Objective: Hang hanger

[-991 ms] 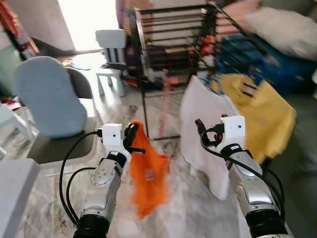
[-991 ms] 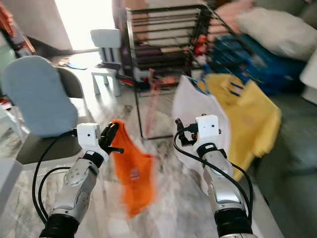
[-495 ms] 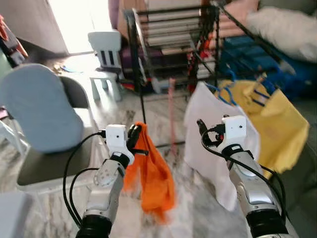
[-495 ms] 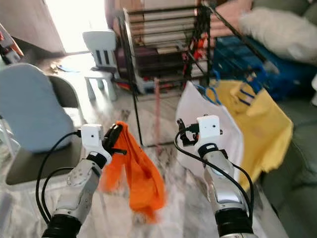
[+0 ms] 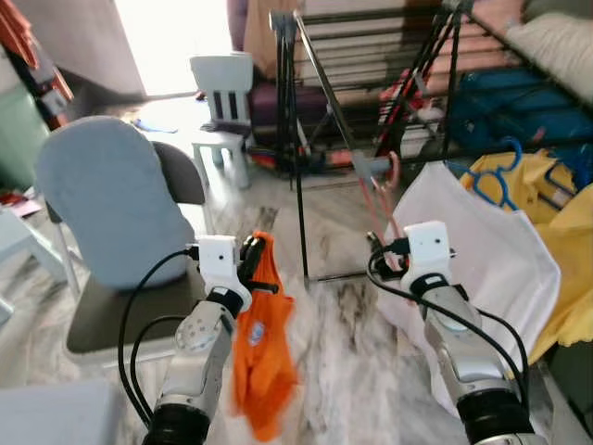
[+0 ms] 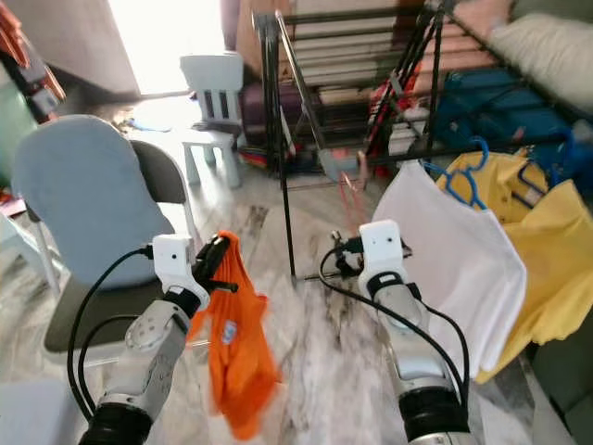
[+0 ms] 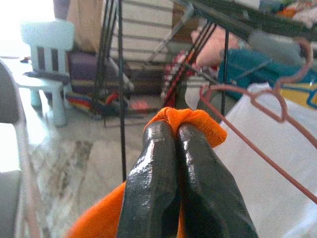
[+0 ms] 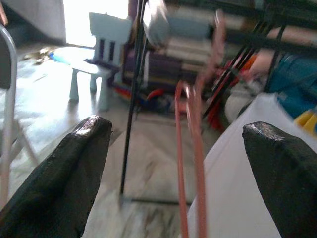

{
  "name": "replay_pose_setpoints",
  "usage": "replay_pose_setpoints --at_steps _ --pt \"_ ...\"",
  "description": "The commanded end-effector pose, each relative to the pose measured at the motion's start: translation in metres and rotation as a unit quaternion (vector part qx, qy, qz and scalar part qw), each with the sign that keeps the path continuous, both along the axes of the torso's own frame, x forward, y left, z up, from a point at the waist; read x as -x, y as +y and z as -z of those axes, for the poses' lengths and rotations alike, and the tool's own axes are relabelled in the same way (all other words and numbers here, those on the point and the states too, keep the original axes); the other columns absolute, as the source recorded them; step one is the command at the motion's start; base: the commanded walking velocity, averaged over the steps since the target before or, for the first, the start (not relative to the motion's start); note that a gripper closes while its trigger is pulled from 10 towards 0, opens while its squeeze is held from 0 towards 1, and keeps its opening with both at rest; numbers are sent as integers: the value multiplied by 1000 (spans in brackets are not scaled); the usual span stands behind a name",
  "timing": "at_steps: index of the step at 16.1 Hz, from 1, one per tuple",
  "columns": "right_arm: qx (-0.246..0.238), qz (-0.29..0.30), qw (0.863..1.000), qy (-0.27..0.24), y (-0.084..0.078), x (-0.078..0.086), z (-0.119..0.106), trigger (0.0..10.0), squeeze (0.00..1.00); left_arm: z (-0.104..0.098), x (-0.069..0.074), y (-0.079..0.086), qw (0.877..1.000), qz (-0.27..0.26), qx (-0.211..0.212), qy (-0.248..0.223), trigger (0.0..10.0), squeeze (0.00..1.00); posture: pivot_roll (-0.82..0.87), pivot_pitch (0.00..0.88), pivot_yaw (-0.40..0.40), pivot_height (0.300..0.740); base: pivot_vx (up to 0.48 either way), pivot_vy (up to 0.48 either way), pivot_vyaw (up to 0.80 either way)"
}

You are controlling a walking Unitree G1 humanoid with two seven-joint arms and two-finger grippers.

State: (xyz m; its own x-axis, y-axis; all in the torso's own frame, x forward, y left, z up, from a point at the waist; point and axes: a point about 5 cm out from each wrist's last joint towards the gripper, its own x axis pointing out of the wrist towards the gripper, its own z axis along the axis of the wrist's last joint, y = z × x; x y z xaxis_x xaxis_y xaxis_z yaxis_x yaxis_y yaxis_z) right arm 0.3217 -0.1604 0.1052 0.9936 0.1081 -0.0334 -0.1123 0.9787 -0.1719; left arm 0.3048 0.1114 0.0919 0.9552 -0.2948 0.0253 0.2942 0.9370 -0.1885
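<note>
My left gripper (image 5: 250, 256) is shut on the top of an orange garment (image 5: 264, 352), which dangles below it over the marble floor; in the left wrist view the orange cloth (image 7: 190, 119) bulges out above the closed fingertips (image 7: 158, 148). A thin pink hanger (image 5: 383, 199) shows in front of the black drying rack (image 5: 306, 56), just beyond my right gripper (image 5: 375, 250). I cannot tell what holds the hanger up. In the right wrist view the right gripper (image 8: 176, 128) is open, and the pink hanger (image 8: 190, 148) lies between and beyond its fingers.
A grey chair with a blue cushion (image 5: 120, 204) stands close on the left. A small white child's chair (image 5: 222, 83) is behind it. On the right hang a white garment (image 5: 491, 269) on a blue hanger (image 5: 491, 181) and a yellow garment (image 5: 574, 278).
The camera has shifted, so the rack and chair sit differently in view. The orange garment has swung and now hangs straighter. Both grippers keep their state.
</note>
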Motion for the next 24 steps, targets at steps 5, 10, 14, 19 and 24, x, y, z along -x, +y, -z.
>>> replay_pose_setpoints --at_steps 5,10,14,19,24 --pt "24 50 998 15 -12 -8 0 10000 0 -5 0 7 1000 -5 -8 -16 10000 0 -150 0 20 740 0 0 0" --pt "38 88 995 27 -28 -9 2 10000 0 -5 2 5 1000 0 -9 -18 10000 0 -155 0 19 740 48 -329 0" --pt "37 84 995 27 -28 -12 0 10000 0 -4 2 4 1000 1 -6 -15 10000 0 -155 0 19 740 253 -363 0" --pt "15 42 998 46 -20 -9 6 10000 0 -2 3 7 1000 -8 -4 -9 10000 0 -154 0 19 740 0 0 0" --pt "22 -3 999 49 -9 -10 7 10000 0 -3 1 9 1000 -11 -3 -9 10000 0 -156 0 19 740 0 0 0"
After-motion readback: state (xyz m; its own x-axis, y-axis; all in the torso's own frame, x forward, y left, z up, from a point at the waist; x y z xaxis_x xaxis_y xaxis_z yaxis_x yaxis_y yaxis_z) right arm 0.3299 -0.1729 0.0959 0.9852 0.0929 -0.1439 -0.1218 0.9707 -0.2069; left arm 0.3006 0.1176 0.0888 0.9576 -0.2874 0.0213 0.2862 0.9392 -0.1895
